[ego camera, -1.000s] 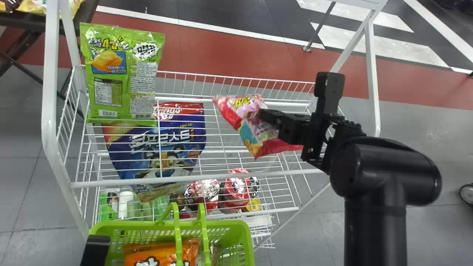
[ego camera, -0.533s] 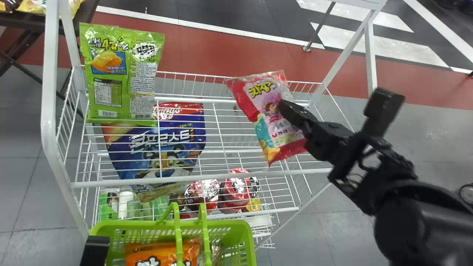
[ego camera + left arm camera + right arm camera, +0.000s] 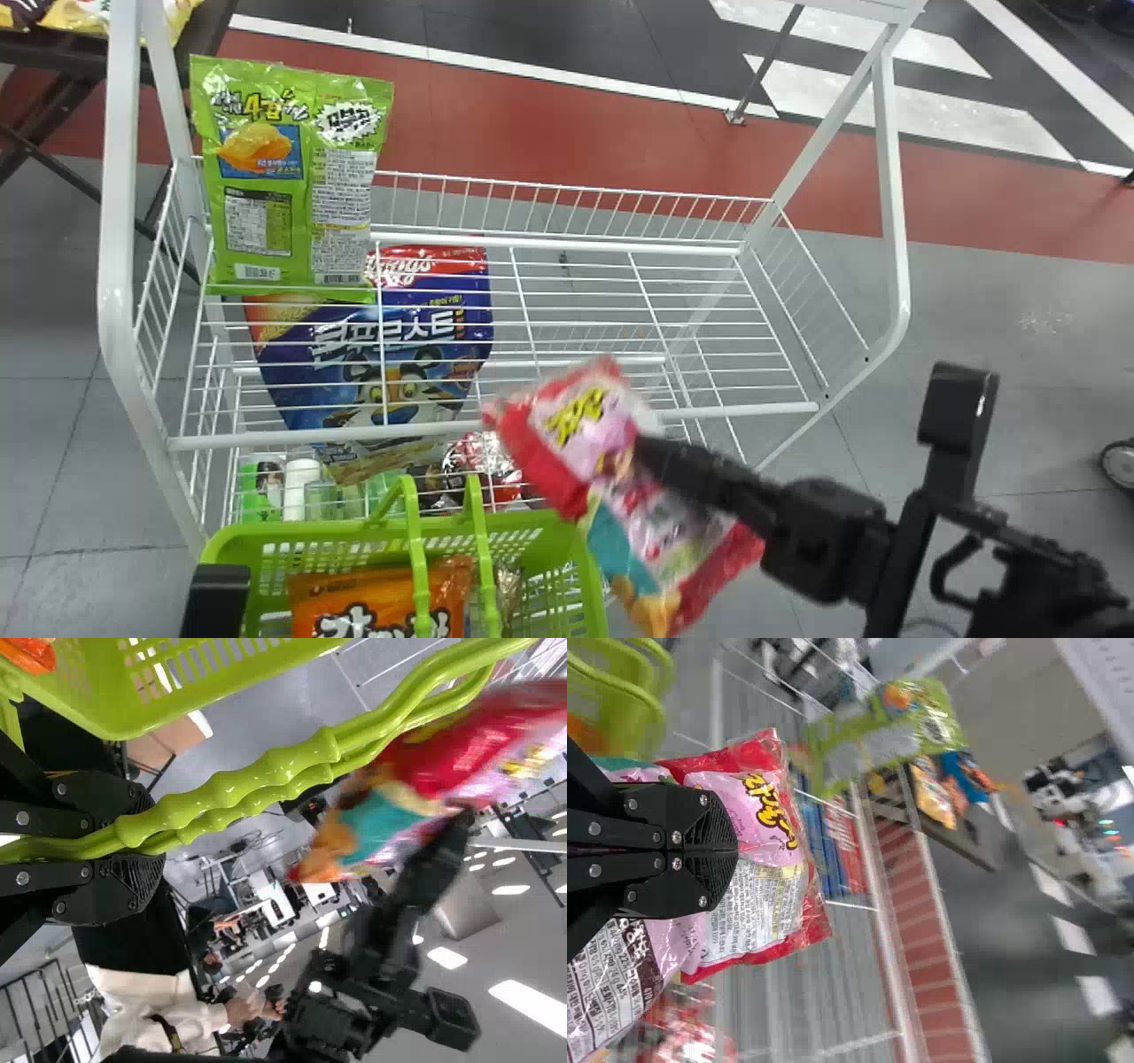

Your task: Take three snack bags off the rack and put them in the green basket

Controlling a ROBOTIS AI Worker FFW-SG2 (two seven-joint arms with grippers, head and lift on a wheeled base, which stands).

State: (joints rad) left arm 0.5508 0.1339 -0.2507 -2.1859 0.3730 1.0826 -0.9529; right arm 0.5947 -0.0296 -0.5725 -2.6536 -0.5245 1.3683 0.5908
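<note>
At the tips of the right gripper (image 3: pixel 645 454), the pink-and-red snack bag (image 3: pixel 567 461) hangs pinched; the two fingers clamp its middle, and it spreads out past them on both sides. That bag is right there in the hand, tilted, near the green basket (image 3: pixel 337 533). The basket sits just to the hand's left, with an orange snack bag (image 3: pixel 310 611) inside. Farther left of the hand, past the basket, the left gripper (image 3: pixel 217 589) is closed around the basket's handles (image 3: pixel 416 540). Out ahead of the hand and off to its left stands the white wire rack (image 3: pixel 118 221). Well away at that left end, a green snack bag (image 3: pixel 292 177) stands upright, and a blue cereal bag (image 3: pixel 301 390) shows under the shelf wires.
</note>
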